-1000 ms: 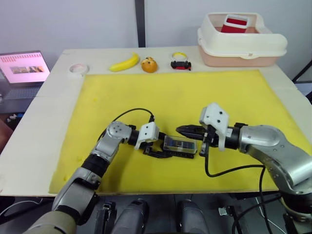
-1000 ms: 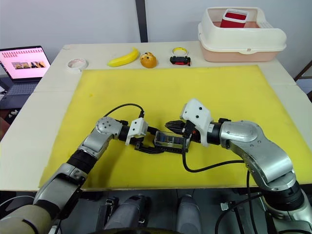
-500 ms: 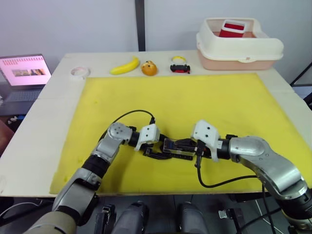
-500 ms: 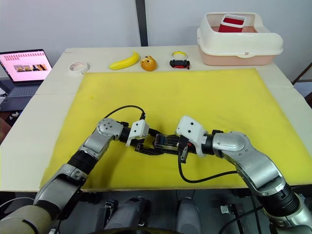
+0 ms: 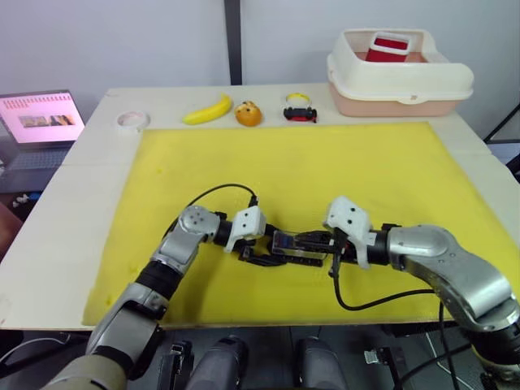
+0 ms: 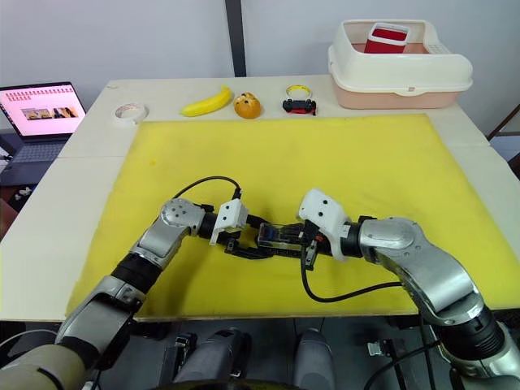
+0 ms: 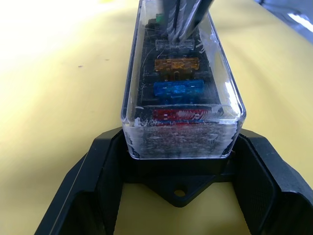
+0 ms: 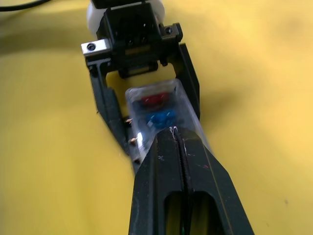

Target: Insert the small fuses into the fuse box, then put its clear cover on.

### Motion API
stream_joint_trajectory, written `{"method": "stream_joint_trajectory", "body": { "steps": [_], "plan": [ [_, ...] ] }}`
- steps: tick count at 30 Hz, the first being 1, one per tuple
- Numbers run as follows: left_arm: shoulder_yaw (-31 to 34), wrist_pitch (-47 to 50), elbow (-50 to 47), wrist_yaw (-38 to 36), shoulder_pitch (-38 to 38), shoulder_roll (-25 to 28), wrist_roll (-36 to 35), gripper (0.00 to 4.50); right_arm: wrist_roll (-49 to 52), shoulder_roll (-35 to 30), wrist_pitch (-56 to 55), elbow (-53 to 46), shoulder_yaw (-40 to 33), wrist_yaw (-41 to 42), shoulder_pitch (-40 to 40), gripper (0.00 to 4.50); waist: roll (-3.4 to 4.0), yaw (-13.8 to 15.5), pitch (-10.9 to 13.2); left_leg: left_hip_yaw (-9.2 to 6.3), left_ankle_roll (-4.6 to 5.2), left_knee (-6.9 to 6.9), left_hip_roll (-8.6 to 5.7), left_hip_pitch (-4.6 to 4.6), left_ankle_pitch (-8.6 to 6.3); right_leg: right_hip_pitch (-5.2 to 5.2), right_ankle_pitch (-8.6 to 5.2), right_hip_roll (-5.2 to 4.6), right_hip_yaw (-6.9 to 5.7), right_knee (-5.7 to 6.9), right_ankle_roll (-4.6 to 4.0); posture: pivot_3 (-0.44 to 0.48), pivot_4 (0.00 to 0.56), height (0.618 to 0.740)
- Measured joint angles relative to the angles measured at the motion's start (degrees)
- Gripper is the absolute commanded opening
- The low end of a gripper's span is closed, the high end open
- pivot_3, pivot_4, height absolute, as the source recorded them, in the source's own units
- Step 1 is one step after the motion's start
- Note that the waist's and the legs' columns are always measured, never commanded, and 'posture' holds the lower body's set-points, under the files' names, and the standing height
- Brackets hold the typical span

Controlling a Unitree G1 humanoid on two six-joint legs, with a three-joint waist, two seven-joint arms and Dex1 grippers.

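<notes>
Cover-seating step, fuses apparently in. The small black rectangular fuse box (image 5: 296, 249) lies at 6 o'clock on the yellow foam mat (image 5: 366, 162), thin transparent cover (image 7: 182, 73) on top. Left gripper (image 7: 181, 161) fingers closed on the box's end. Right gripper (image 8: 178, 147) fingers closed together, pressing the cover top. Next: firm downward press until it seats.

Left end effector (image 7: 177, 161) closed on the fuse box; right end effector (image 8: 179, 142) pinched closed, tips facing it.

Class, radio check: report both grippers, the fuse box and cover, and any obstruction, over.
Left gripper closed on the fuse box end. Right gripper shut, tips pressing on the clear cover. Cover over box, fuses seated beneath. Nothing in the way.
</notes>
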Motion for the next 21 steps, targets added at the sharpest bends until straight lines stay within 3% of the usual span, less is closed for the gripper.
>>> {"method": "stream_joint_trajectory", "body": {
  "steps": [6, 13, 15, 17, 21],
  "plan": [
    [0.5, 1.9, -0.9, 3.6, 0.5, -1.4, 0.0, 2.54, 4.7, -4.0, 3.6, -5.9, -6.0, 0.5, -0.1, 0.04, -0.02, 0.3, 0.0, 0.00, 0.02, 0.01, -0.02, -0.04, -0.01, 0.00, 0.00, -0.03, -0.02, -0.02, 0.00, 0.000, 0.150, 0.740],
    [0.4, 1.7, -1.3, 3.6, 0.6, -1.0, 0.7, 2.54, 6.6, -9.2, 5.0, -9.4, -13.8, 0.9, 5.8, 0.04, -0.02, 0.2, 0.0, 0.01, 0.03, 0.00, -0.02, -0.04, -0.02, 0.00, 0.00, -0.03, -0.04, -0.02, 0.00, 0.000, 0.150, 0.740],
    [0.4, 2.0, -1.7, 3.6, 0.6, -0.8, 0.7, 3.59, 7.0, -9.8, 5.1, -9.6, -16.0, 0.9, 7.2, 0.00, -0.02, 0.1, 0.0, 0.00, 0.03, 0.00, -0.01, -0.04, -0.02, 0.00, 0.00, -0.03, -0.05, -0.02, 0.01, 0.000, 0.150, 0.740],
    [0.4, 2.4, -2.3, 3.5, 0.8, -0.4, 0.7, 4.44, 7.5, -10.4, 5.4, -10.1, -17.9, 1.0, 9.0, 0.58, -0.02, 0.1, 0.0, 0.01, 0.03, 0.00, 0.00, -0.04, -0.02, -0.01, 0.00, -0.02, -0.05, -0.02, 0.01, 0.000, 0.150, 0.740],
    [0.4, 3.6, -5.7, 2.6, 2.1, 2.3, 0.4, 4.50, 8.2, -12.9, 6.2, -11.0, -22.5, 2.0, 12.3, 2.21, -0.01, 0.0, 0.0, 0.02, 0.04, -0.01, 0.02, -0.04, -0.03, -0.02, 0.00, -0.02, -0.05, -0.03, 0.01, 0.000, 0.150, 0.740]
  ]
}}
